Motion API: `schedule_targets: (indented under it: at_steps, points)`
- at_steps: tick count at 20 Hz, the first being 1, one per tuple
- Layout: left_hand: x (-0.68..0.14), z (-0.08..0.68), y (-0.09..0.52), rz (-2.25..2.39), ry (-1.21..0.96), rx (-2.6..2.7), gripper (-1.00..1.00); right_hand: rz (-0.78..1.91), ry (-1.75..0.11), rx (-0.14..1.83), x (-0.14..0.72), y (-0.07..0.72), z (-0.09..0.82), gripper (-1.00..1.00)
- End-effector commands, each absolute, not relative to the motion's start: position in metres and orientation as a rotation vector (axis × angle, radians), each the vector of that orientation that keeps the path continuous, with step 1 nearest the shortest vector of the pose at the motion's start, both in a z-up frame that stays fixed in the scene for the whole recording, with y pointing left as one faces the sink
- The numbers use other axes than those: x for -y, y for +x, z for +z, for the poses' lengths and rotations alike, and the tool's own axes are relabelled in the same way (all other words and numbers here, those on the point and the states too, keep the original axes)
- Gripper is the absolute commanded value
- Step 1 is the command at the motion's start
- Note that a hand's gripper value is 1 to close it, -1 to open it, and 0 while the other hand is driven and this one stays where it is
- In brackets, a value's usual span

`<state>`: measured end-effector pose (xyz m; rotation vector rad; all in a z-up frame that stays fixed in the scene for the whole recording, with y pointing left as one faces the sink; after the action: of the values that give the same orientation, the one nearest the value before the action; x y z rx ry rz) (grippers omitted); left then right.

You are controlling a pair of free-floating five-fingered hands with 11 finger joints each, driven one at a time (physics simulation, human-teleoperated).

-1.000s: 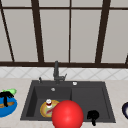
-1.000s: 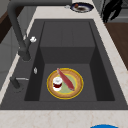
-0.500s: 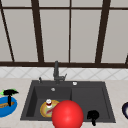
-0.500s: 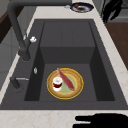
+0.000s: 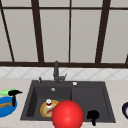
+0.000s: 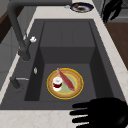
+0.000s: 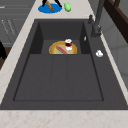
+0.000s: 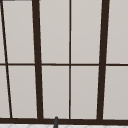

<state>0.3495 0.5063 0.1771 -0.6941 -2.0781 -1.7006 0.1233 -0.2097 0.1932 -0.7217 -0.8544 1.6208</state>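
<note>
Over blue plate (image 5: 5, 110) – left hand (image 5: 13, 93), 1 yellow plate (image 6: 65, 83) w/ 1 jar (image 6: 57, 83)

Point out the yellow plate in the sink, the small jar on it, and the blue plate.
yellow plate (image 6: 75, 88), left side view, rim.
small jar (image 6: 57, 83), left side view, lid.
blue plate (image 5: 6, 110), front view, rim.
</note>
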Motion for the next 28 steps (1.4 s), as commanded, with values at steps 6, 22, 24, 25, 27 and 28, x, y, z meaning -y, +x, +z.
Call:
schedule_targets:
  at_steps: [6, 22, 24, 25, 27, 28]
  points:
    - [-0.474, 0.173, 0.356, -1.731, -0.654, 1.991, -1.0, 1.621, -0.722, 0.854, 0.21, 0.123, 0.193, 0.0]
    - [-0.407, 0.156, 0.389, -1.778, -0.667, 1.949, -1.0, 1.621, -0.722, 0.854, 0.21, 0.123, 0.193, 0.0]
    - [-0.396, 0.149, 0.396, -1.781, -0.665, 1.942, -1.0, 1.621, -0.722, 0.854, 0.21, 0.123, 0.193, 0.0]
    - [-0.391, 0.145, 0.399, -1.784, -0.664, 1.937, -1.0, 1.621, -0.722, 0.854, 0.21, 0.123, 0.193, 0.0]
    - [-0.381, 0.137, 0.406, -1.792, -0.658, 1.933, -1.0, 1.621, -0.722, 0.854, 0.21, 0.123, 0.193, 0.0]
    - [-0.376, 0.132, 0.409, -1.793, -0.65, 1.931, -1.0, 1.621, -0.722, 0.854, 0.21, 0.123, 0.193, 0.0]
